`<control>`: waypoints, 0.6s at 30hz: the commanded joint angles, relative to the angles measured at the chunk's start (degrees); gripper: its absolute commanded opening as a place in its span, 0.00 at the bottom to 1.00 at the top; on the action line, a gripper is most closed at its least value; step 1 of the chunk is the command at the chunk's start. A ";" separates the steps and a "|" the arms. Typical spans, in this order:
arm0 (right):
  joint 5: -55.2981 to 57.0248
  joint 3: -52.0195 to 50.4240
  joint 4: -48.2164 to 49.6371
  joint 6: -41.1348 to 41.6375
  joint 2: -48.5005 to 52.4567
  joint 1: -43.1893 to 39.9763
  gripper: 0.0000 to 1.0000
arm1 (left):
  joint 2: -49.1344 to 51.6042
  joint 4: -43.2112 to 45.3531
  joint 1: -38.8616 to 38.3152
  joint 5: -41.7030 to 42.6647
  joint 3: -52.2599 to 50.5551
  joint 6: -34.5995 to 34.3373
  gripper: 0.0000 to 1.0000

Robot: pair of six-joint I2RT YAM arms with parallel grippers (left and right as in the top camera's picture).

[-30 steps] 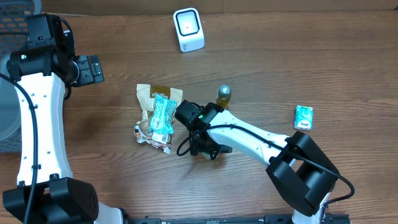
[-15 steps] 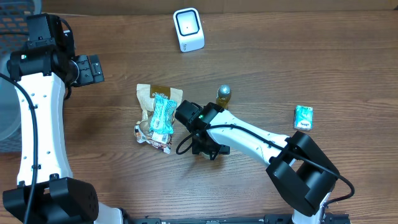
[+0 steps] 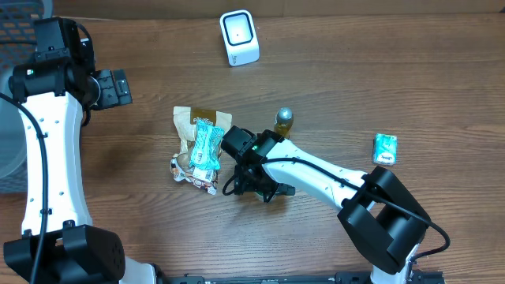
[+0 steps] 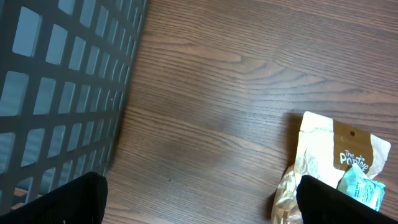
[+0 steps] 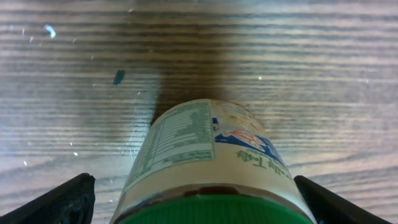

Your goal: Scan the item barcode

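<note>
The table (image 4: 205, 93) is matt grained wood; the bottle (image 5: 199, 155) wears a glossy paper label; the basket (image 4: 62, 81) looks plastic.

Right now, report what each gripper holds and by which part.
Nothing: left gripper open, empty; right gripper open astride the green-lidded jar near its lid, not clamped.

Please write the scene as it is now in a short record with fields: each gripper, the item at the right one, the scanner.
left gripper: open, empty, near the basket
right gripper: open, one finger on each side of the jar
jar: green cap, printed label, on the table
scanner: white, apart from both grippers
other: snack packets, green packet
</note>
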 commanded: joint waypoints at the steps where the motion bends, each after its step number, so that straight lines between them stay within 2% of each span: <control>1: 0.35 1.11 0.04 -8.72 -0.17 -0.15 0.97 | -0.72 0.04 -0.13 -0.31 1.07 1.25 1.00; 5: 0.79 1.01 -0.11 -9.53 -0.17 -0.15 0.97 | -0.72 0.04 -0.13 -0.31 1.07 1.25 1.00; 8: 1.46 0.63 -0.04 -9.14 -0.17 -0.15 0.88 | -0.72 0.04 -0.13 -0.28 1.07 1.25 1.00; 18: 1.81 0.26 -0.42 -8.66 -0.17 -0.15 0.81 | -0.72 0.04 -0.13 -0.28 1.07 1.25 1.00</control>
